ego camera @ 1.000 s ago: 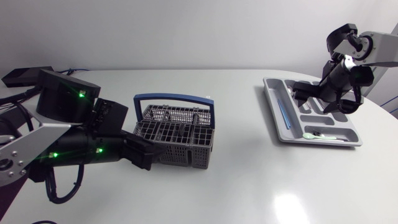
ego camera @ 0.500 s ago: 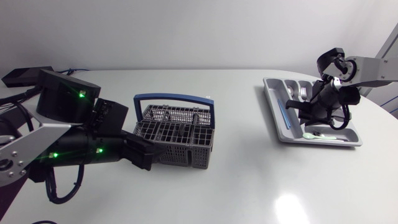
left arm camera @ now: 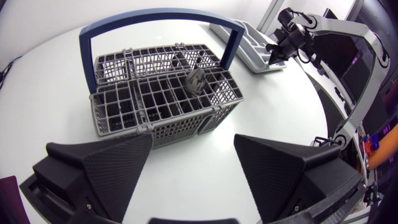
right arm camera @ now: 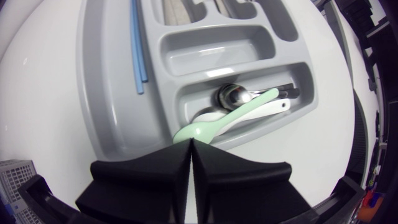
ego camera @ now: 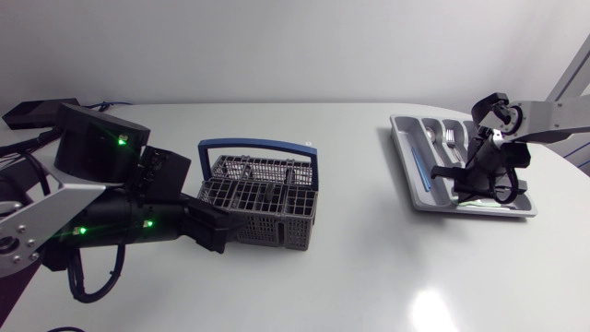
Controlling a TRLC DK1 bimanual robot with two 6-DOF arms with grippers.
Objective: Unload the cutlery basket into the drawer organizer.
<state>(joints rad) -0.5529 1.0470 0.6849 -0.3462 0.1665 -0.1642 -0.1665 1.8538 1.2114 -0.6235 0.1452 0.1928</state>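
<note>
At table left, 9 o'clock side, head view: left arm [ego camera: 92,203] lies low and near-level across the table [ego camera: 350,267], forearm pointing toward 3 o'clock. Left gripper [ego camera: 210,229] sits at the 8 o'clock corner of the cutlery basket [ego camera: 263,198]. Wrist view: left gripper [left arm camera: 194,146] released, fingers spread wide, nothing between them; the cutlery basket [left arm camera: 155,93] stands just ahead of the tips, blue handle [left arm camera: 155,15] upright over it. One dark piece [left arm camera: 198,81] stands in a basket cell on the side nearer the organizer.

Drawer organizer [ego camera: 403,148] lies well apart at the basket's 3 o'clock. Its long side slot holds blue sticks [ego camera: 419,171].

Right arm [ego camera: 544,115] enters from 2 o'clock and bends steeply down. Right gripper [ego camera: 468,192] is low over the organizer's 6 o'clock end. Wrist view: right gripper [right arm camera: 189,146] clenched, fingers pressed flat together. The green spoon [right arm camera: 230,115] lies in the end compartment of the drawer organizer [right arm camera: 99,74], over a metal spoon [right arm camera: 233,94], bowl at the fingertips. Cannot tell whether the bowl's edge is nipped.
</note>
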